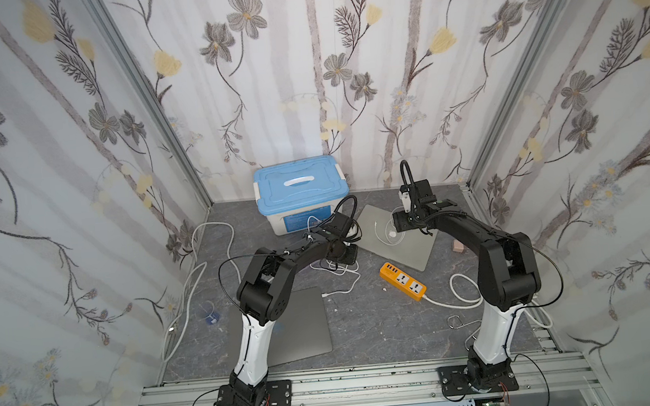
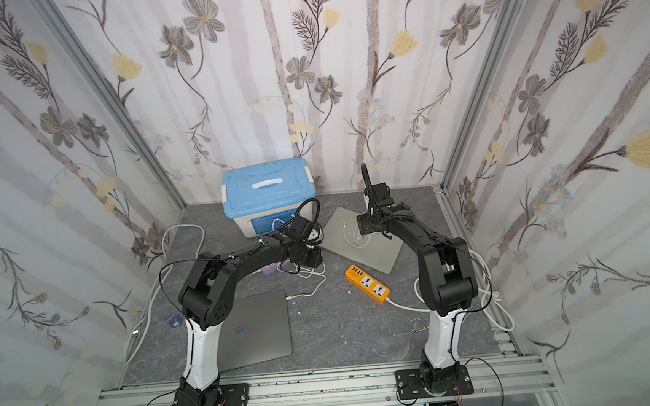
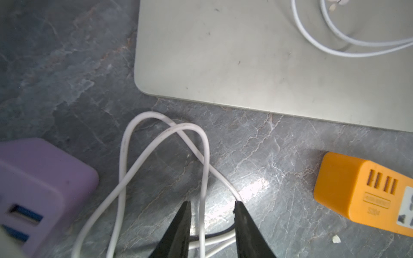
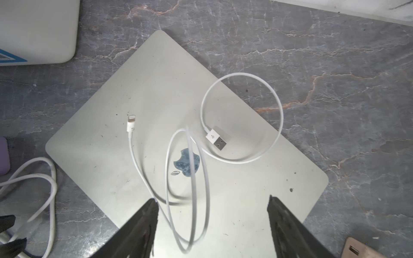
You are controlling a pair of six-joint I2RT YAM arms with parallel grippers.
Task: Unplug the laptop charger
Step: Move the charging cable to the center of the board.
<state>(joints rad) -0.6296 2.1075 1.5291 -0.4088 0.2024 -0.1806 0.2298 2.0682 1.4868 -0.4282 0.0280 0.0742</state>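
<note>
Both top views looked steeply down from high, well in front of the silver laptop (image 1: 408,252), taking in the whole cell. Wrist cameras hung close: right over its lid, left beside its edge, sharing that lid.

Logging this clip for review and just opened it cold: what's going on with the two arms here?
Both arms reach over the grey table. The right gripper hangs open above the silver laptop, where a loose white cable sits on the lid. The left gripper is open low over a second white cable on the table, one strand running between its jaws, beside a purple charger block. Nothing is plugged into the two sockets of the orange power strip.
</note>
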